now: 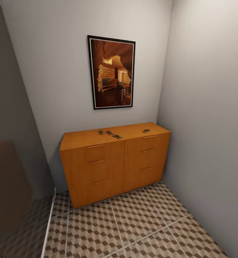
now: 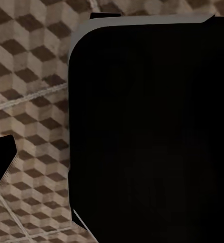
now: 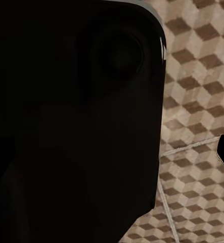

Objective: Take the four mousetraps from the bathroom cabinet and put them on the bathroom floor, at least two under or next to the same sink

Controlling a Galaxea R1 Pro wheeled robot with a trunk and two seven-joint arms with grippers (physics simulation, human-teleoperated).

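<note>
Mousetraps (image 1: 112, 134) lie atop the cabinet (image 1: 115, 165) at 12 o'clock; grippers' openness cannot be told.

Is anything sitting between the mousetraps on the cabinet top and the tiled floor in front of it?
Nothing visible does. The mousetraps lie in the open on the cabinet top, three clustered near the middle and one toward the right end. The bathroom floor in front shows bare tiles. No sink is in view.
</note>
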